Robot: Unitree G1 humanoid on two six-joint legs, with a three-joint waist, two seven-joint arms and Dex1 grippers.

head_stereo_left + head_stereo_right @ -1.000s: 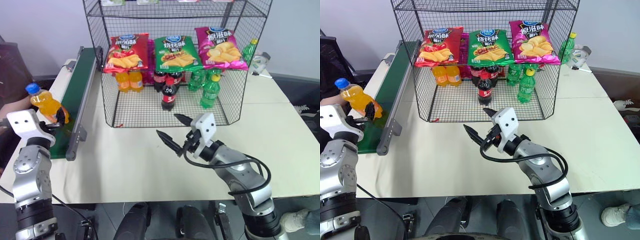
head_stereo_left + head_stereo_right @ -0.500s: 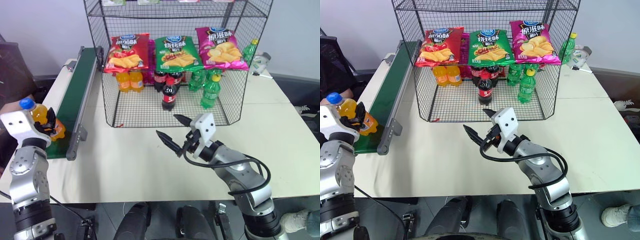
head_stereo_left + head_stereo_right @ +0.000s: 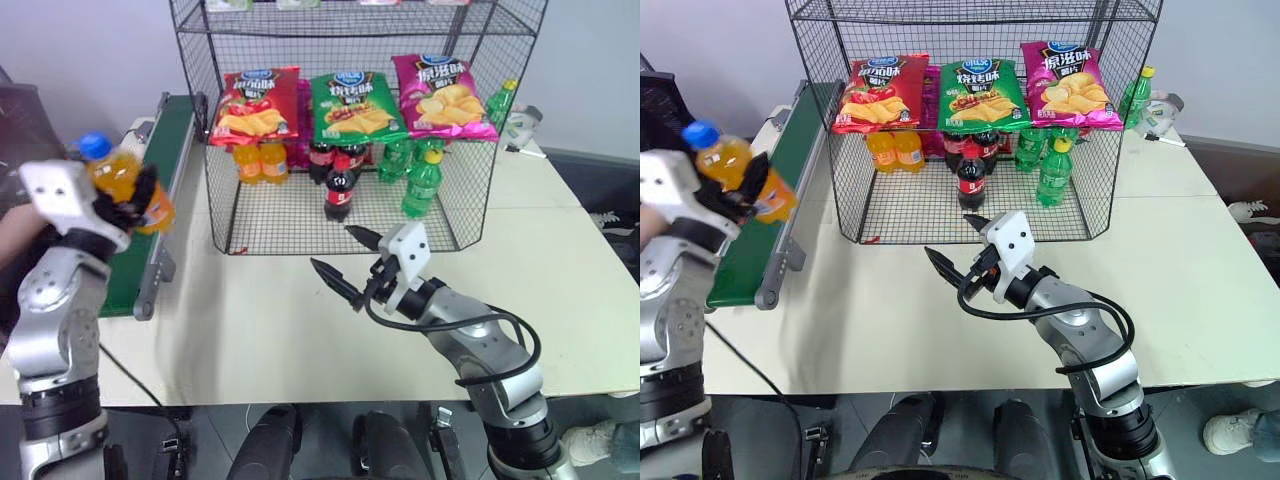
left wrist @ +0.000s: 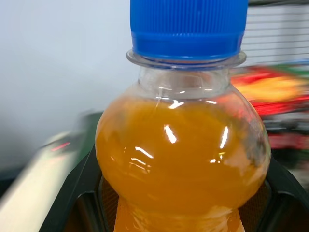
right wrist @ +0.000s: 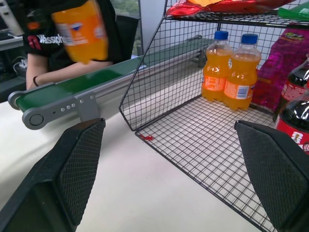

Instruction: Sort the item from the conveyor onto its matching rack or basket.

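The wire-mesh rack (image 3: pixel 455 215) is taken as landmark. On its gridded floor, two orange soda bottles (image 3: pixel 258 160) are stood at the back on the conveyor side, cola bottles (image 3: pixel 338 178) in the middle, and green bottles (image 3: pixel 415 172) beyond them. Three chip bags (image 3: pixel 350 103) are laid on the shelf above. The conveyor (image 3: pixel 150 190) is run alongside the rack's left wall. The orange soda bottle (image 3: pixel 125 183) is held above the belt, tilted, pinched by the left gripper (image 3: pixel 128 205). The right gripper (image 3: pixel 347 260) is held before the rack's open front, fingers spread. A person's forearm (image 5: pixel 72 73) is seen beyond the conveyor.
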